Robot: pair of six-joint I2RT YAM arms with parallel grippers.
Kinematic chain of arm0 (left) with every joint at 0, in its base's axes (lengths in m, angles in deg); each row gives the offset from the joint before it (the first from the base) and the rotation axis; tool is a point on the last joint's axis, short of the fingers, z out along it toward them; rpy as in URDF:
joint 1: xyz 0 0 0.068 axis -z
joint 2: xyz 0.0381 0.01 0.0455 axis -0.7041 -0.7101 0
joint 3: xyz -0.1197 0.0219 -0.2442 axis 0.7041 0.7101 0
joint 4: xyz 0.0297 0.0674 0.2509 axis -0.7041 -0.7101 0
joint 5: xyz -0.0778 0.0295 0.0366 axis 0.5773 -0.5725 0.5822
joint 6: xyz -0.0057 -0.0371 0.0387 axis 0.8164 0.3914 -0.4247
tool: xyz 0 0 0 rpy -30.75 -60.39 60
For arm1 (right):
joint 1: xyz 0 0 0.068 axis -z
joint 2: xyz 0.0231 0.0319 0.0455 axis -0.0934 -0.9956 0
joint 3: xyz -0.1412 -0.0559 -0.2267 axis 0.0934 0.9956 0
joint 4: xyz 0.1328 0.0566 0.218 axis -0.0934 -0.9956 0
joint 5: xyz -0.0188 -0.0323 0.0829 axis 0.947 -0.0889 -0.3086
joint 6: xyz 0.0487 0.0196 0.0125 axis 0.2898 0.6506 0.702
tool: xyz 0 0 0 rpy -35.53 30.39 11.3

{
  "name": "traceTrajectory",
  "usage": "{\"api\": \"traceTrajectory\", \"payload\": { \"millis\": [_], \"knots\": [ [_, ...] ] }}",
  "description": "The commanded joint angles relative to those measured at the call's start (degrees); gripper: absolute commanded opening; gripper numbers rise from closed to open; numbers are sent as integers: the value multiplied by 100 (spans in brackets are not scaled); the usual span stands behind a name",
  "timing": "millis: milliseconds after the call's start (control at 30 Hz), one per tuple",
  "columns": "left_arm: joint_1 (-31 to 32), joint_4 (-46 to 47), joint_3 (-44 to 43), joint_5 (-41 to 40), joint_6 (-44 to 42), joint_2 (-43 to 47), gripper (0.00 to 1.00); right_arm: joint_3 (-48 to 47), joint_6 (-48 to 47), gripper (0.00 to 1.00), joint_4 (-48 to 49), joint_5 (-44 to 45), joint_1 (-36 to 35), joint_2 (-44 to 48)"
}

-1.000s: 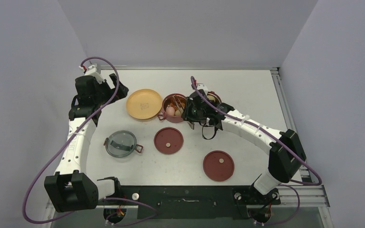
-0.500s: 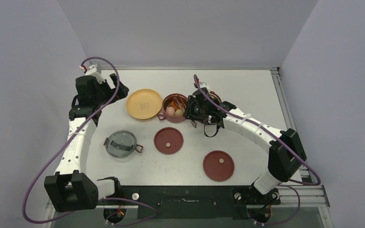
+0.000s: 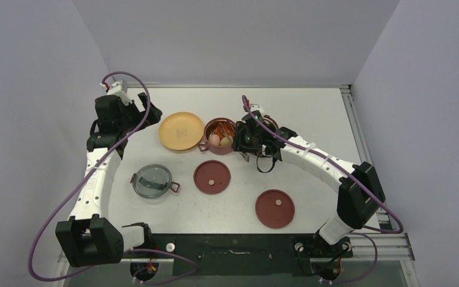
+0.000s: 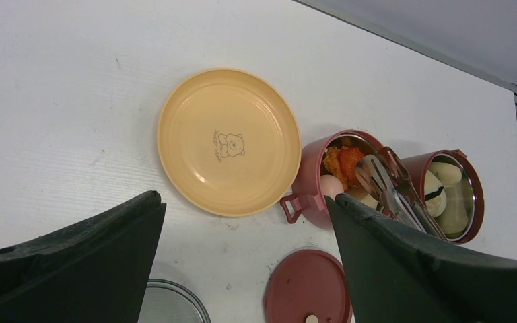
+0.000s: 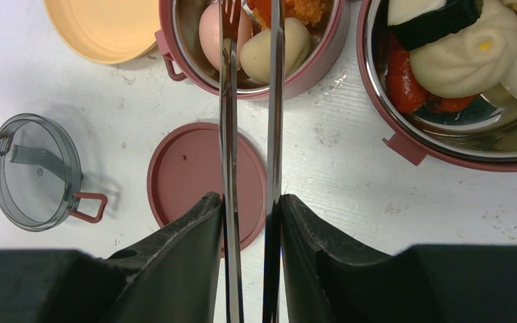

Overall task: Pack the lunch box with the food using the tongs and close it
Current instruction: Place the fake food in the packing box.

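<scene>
The right tool (image 5: 250, 202) is pinching the tongs (image 5: 227, 134), one finger pressed against the outside of each thin arm. The arms stand a little apart, and they reach out over the left container (image 5: 313, 73) of the lunch box. In the left wrist view the tips are spread above its food, with nothing visibly caught between them. A pinkish egg (image 5: 209, 33), a whitish piece (image 5: 256, 57) and orange and red bits lie in that container. The right container (image 5: 444, 156), just beside it, holds pale buns and red pieces. The yellow plate (image 4: 195, 128) is bare, so the packing step looks about done — this seems to be a piece let go. The left tool (image 4: 242, 205) is spread wide and holds nothing, hanging above the desk (image 3: 311, 113) near the plate. Next the tongs need lifting straight up clear of the rim and setting down. Then comes closing — two disc lids (image 3: 212, 177) (image 3: 275, 208) and the grey lid (image 3: 152, 180) lie apart on the desk.
</scene>
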Motion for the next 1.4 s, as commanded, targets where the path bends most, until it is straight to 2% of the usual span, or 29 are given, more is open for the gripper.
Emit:
{"api": "traceTrajectory", "payload": {
  "millis": [0, 200, 367, 567, 833, 1000, 1367],
  "knots": [
    [16, 175, -168, -32, -47, 25, 98, -378, -163, 35, -5, 284, 31, 256],
    [84, 95, -205, -194, -132, 12, 98, -648, -467, 34, -254, 572, 34, 500],
    [650, -120, -290, -809, -492, 61, 97, -1143, -959, 33, -963, 1226, 91, 525],
    [855, 22, -228, -183, -233, -106, 97, -1028, -1328, 33, -1139, 1313, 693, 924],
    [1272, 142, -194, 329, 38, -444, 97, 90, -1731, 33, -487, 441, 2494, 1671],
    [1334, 161, -163, 281, 52, -470, 97, 806, -1768, 33, 185, -323, 3351, 1618],
    [1334, 71, -198, 155, -21, -630, 97, 1628, -1873, 30, 1031, -409, 3559, 1116]
  ]
}}
